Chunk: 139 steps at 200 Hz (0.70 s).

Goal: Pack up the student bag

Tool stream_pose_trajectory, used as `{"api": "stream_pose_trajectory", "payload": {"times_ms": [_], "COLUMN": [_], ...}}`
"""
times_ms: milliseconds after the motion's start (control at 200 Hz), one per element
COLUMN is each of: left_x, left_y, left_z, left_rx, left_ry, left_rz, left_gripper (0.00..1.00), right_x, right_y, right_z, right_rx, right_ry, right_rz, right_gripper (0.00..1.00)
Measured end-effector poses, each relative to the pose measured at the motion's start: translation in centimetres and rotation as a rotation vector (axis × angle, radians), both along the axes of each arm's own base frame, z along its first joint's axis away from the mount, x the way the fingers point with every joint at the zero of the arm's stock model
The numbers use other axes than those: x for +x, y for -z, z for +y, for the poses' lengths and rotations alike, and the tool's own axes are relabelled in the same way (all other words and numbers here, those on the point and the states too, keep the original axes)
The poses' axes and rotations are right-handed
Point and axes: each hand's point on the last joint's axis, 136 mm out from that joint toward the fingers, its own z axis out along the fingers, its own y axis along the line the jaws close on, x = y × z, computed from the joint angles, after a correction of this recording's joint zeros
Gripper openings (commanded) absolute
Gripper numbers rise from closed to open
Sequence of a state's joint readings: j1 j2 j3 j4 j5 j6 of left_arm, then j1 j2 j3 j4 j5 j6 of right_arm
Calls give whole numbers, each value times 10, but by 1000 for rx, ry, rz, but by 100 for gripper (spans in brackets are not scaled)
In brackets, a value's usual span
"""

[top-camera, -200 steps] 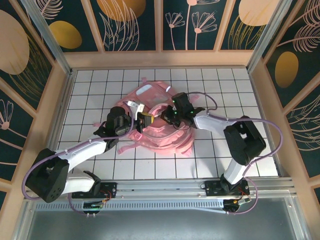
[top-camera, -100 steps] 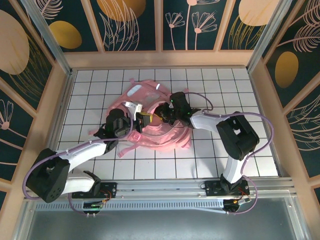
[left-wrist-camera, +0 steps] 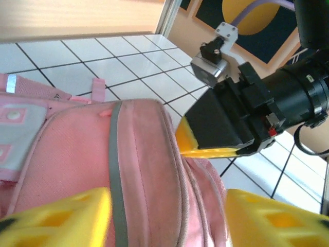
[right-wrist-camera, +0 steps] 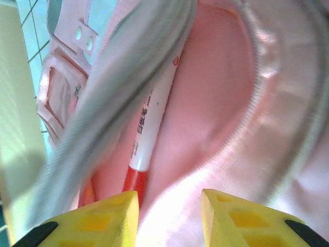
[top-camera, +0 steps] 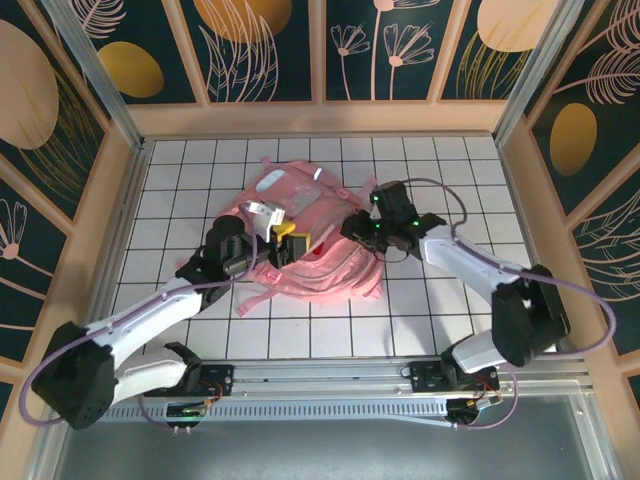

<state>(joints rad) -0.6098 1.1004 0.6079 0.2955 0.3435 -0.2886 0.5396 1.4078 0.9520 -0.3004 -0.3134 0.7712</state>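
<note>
The student bag (top-camera: 320, 262), soft and pink, lies flat in the middle of the white tiled table. My left gripper (top-camera: 290, 238) is over its left side. In the left wrist view it (left-wrist-camera: 167, 218) is open, its yellow fingers astride a pink seam and grey strip of the bag (left-wrist-camera: 139, 170) without pinching them. My right gripper (top-camera: 350, 228) is at the bag's right side, and one of its fingers (left-wrist-camera: 211, 152) shows just beyond the fabric. In the right wrist view it (right-wrist-camera: 169, 216) stands open over the bag's pink inside (right-wrist-camera: 216, 103), where a white marker with a red cap (right-wrist-camera: 149, 118) lies.
Loose pink straps (top-camera: 262, 292) trail from the bag toward the near left. Wooden walls with dark patterned panels (top-camera: 320, 110) close in the table (top-camera: 450, 170) at the back and on both sides. Bare tiles lie on every side of the bag.
Both grippers have opened. The left one has let go of the bag fabric, and the right one has drawn back to the right from the bag's opening. The bag has settled flatter.
</note>
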Motion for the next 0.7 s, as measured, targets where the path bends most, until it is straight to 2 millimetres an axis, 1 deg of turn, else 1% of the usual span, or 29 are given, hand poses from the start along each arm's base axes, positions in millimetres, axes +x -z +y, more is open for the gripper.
{"api": "stream_pose_trajectory", "payload": {"times_ms": [95, 125, 175, 220, 320, 425, 520, 641, 696], "left_x": [-9, -11, -11, -9, 0, 13, 26, 40, 46], "left_y": [-12, -13, -13, -10, 2, 22, 48, 83, 93], "left_z": [8, 10, 15, 19, 26, 28, 30, 42, 44], "left_rx": [32, 43, 72, 102, 176, 271, 399, 534, 570], "left_ry": [4, 0, -14, -42, -96, -117, -123, -139, -138], "left_rz": [-24, -23, -16, 4, 62, 119, 159, 253, 293], "left_gripper": [81, 82, 89, 92, 93, 93, 93, 90, 88], "right_x": [-5, -5, -6, -8, -9, -9, -10, -14, -17], "right_y": [-6, -7, -9, -11, -14, -13, -13, -16, -19], "right_z": [-26, -35, -45, -50, -54, -55, -53, -54, -56], "right_rx": [-63, -86, -117, -133, -155, -165, -162, -161, -160], "right_ry": [7, 15, 21, 15, -2, -16, -31, -50, -54], "right_rz": [-51, -68, -94, -112, -138, -147, -150, -171, -187], "right_gripper": [38, 38, 39, 39, 39, 40, 41, 42, 43]}}
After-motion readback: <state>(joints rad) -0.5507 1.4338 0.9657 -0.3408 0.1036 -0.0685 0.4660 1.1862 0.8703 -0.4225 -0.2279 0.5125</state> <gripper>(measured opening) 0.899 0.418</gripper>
